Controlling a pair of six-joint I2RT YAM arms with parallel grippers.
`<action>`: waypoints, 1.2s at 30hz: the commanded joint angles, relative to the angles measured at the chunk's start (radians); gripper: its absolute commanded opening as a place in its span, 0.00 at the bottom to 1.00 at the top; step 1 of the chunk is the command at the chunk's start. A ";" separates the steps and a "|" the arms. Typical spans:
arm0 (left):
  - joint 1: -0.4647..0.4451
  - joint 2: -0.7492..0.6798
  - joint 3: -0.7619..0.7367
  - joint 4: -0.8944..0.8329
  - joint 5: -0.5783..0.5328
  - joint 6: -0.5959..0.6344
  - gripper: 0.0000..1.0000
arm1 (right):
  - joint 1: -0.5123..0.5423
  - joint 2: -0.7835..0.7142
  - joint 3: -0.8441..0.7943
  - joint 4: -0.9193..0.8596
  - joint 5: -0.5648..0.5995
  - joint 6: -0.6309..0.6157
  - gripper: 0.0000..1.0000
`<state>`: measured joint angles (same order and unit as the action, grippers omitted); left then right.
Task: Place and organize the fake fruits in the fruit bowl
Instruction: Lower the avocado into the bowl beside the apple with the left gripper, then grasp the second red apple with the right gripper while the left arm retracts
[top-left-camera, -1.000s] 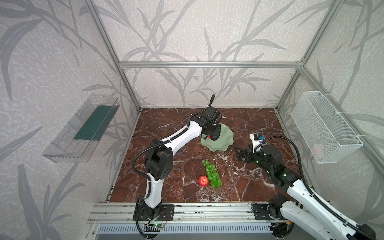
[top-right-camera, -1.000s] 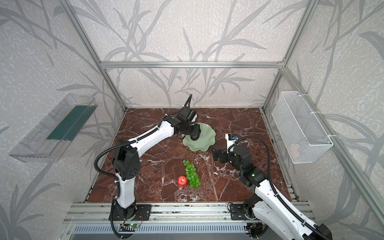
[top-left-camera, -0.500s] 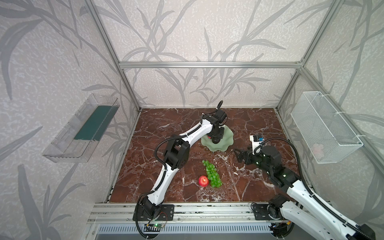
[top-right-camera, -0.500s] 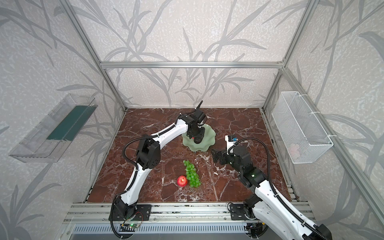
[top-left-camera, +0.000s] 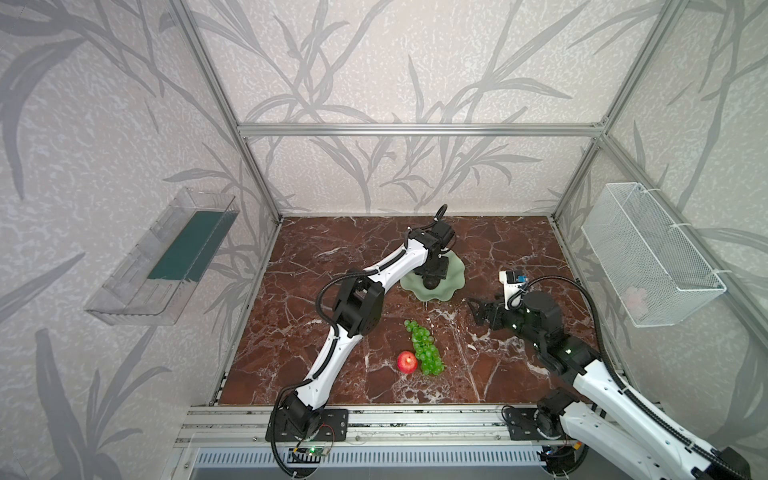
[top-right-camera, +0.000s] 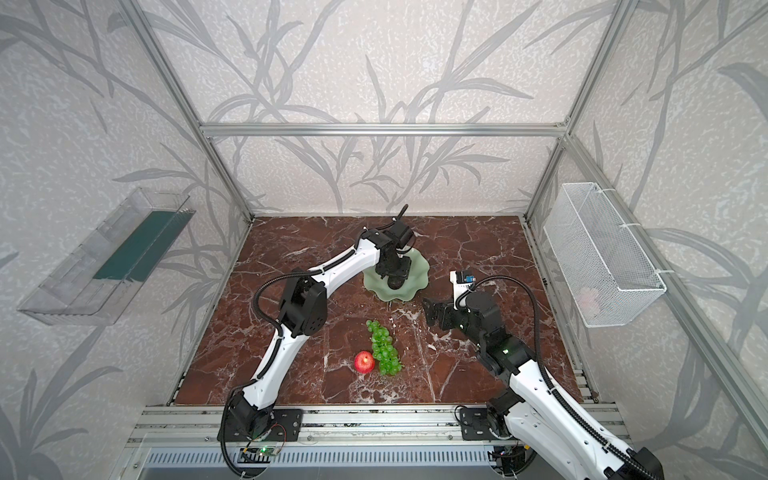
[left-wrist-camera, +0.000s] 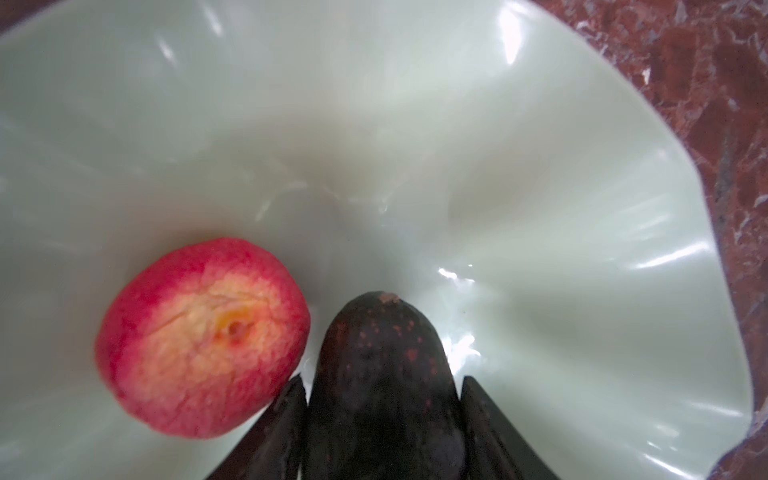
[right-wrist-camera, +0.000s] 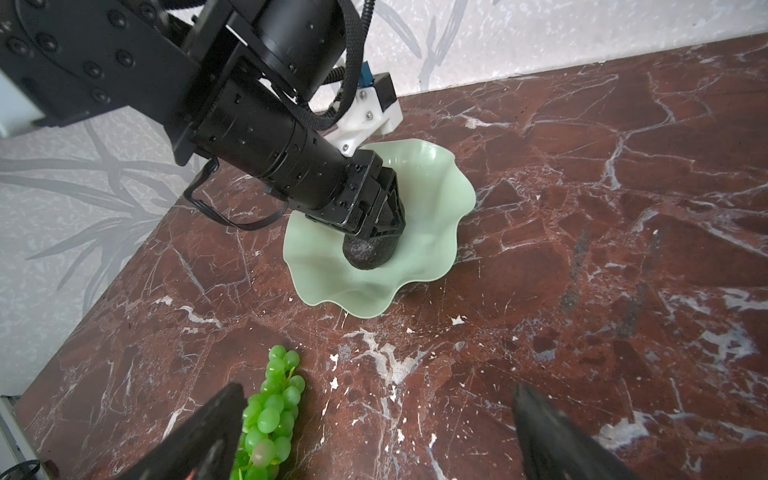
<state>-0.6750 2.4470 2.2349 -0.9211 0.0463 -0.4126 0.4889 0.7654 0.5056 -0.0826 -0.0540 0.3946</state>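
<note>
Two fruits lie in the fruit bowl (right-wrist-camera: 428, 266): one apple (left-wrist-camera: 201, 336) and, just beside it, the avocado (right-wrist-camera: 368, 253). The left end effector (left-wrist-camera: 381, 380) straddles the avocado, jaws slightly parted with thin gaps on both sides. A second apple (top-left-camera: 407, 362) sits just beside the grapes (top-left-camera: 424, 349) on the counter (top-left-camera: 498, 374). The right end effector (right-wrist-camera: 376, 388) hovers near the grapes, spread wide and holding nothing.

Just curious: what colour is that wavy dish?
Pale glossy green; the fruit bowl shows best in the right wrist view.
</note>
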 joint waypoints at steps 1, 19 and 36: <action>-0.006 -0.010 0.029 -0.044 -0.004 -0.011 0.62 | -0.006 0.005 0.017 -0.011 -0.007 0.004 0.99; -0.003 -0.581 -0.335 0.176 -0.262 -0.033 0.63 | 0.210 0.149 0.197 -0.223 0.097 -0.093 0.88; 0.257 -1.688 -1.415 0.448 -0.546 -0.175 0.90 | 0.751 0.565 0.387 -0.267 0.175 0.044 0.83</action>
<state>-0.4465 0.8387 0.8711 -0.4580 -0.4721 -0.5102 1.2022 1.2938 0.8536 -0.3302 0.1112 0.3985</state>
